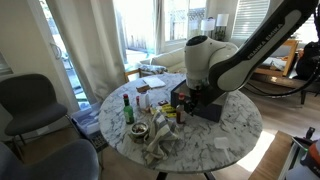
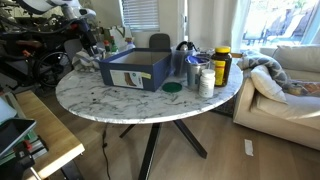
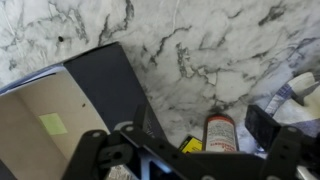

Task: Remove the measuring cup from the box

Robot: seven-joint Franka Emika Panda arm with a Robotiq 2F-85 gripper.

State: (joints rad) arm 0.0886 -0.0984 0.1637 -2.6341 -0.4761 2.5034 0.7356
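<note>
One claw, spread wide, at the box

Wrist view: the claw (image 3: 190,165) came in from the bottom edge. Its fingers (image 3: 95,155) stood far apart with nothing gripped between them, so I logged it as wide. The box (image 3: 105,85) filled the left of this view, with one dark wall toward the middle of the frame. Its pale inner floor showed beyond the wall, with a small yellow-green patch (image 3: 52,124) on it. Only part of the inside was visible.

Cup: I could not make it out in that part of the box, but in an exterior view a metal cup stood just right of the box.

A red-labelled bottle (image 3: 220,132) stood on the marble just right of the box. In the frame it fell between the two fingers. I could not tell how far below them it was.

Exterior views: the box sat on a round marble table (image 1: 235,135). In an exterior view the arm (image 1: 235,60) reached in from the right and bent down, its end right at the box. A green bottle (image 1: 127,108) stood well apart from the box, toward the far side of the clutter. A grey chair (image 1: 30,100) stood beside the table.

In an exterior view the box lay on the left half of the tabletop. A yellow jar (image 2: 222,65) and a white bottle (image 2: 205,80) were grouped to its right. A green lid (image 2: 172,88) lay flat near the box's front corner. A couch (image 2: 285,80) stood past the table edge.
</note>
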